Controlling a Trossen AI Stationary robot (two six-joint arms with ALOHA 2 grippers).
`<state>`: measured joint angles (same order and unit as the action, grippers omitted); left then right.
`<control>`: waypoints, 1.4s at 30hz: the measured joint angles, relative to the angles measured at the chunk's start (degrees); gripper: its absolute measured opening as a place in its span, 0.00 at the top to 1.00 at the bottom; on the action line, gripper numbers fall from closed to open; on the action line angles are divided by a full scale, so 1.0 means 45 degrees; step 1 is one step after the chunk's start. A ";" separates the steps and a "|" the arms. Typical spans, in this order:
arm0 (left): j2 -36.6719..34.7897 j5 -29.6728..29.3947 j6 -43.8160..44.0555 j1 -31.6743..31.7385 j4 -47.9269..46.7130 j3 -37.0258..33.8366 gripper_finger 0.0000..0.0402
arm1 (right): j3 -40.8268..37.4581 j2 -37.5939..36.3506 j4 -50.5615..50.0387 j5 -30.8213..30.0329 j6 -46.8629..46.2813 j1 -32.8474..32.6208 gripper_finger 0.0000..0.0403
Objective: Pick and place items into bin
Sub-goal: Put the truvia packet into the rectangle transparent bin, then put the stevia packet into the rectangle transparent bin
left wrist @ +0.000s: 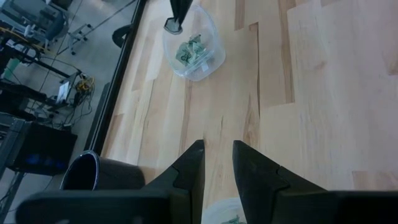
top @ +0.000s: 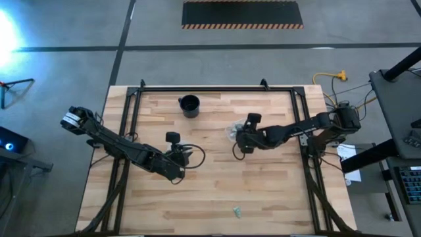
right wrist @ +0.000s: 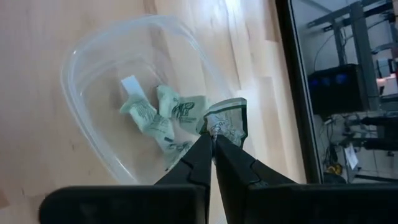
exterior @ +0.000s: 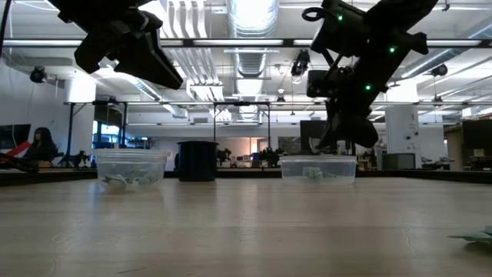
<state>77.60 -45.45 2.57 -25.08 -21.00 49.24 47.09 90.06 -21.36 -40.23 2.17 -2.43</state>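
The right claw [right wrist: 212, 142] is clenched on 1 pale green packet [right wrist: 225, 123] directly over a clear cup [right wrist: 87, 56] holding several more items. To do this well, it should open and let the packet drop into the clear cup. The left claw [left wrist: 217, 163] hangs released above the wooden surface [top: 263, 191]. A black cup [top: 189, 105] stands nearby; a workshop lies beyond.

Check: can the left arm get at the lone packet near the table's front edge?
Probably yes. The left gripper is open and holds nothing, and only bare wood lies between it and the lone packet. The right gripper is busy over its clear cup.
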 joint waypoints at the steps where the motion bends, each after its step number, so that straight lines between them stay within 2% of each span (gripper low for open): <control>1: 0.0000 0.0000 0.0000 0.0000 0.0001 0.0004 0.84 | 0.0000 0.0000 0.0107 0.0000 0.0030 0.0023 0.96; 13: 0.0000 0.0000 0.0000 0.0000 -0.0006 -0.0001 0.84 | 0.0000 0.0000 0.0194 0.0189 0.0273 0.0057 0.79; 18: 0.0000 0.0000 0.0000 0.0000 -0.0004 -0.0006 0.84 | 0.0071 -0.0288 0.0134 0.0185 0.0485 -0.0085 0.76; 22: 0.0000 0.0000 0.0000 0.0000 -0.0016 -0.0006 0.84 | 0.0112 -0.1111 0.0130 0.0379 0.0556 -0.0655 0.75; 26: 0.0000 0.0002 0.0000 0.0000 -0.0031 -0.0011 0.84 | 0.0111 -0.2218 0.0061 0.1583 0.0233 -0.1592 0.76; 30: 0.0000 0.0000 0.0000 0.0000 -0.0033 -0.0011 0.84 | 0.0109 -0.3000 0.0078 0.3857 -0.0551 -0.2684 0.77; 34: 0.0000 0.0000 0.0000 0.0000 -0.0028 -0.0013 0.84 | -0.0049 -0.3002 0.0635 0.5761 -0.1533 -0.3870 0.79; 42: 0.0000 0.0005 0.0000 0.0000 0.0025 -0.0020 0.84 | -0.0268 -0.1191 0.2649 0.6640 -0.2555 -0.6047 0.82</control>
<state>77.60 -45.43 2.57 -25.08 -20.89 49.15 45.89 84.70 -9.44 -10.35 -9.32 -29.64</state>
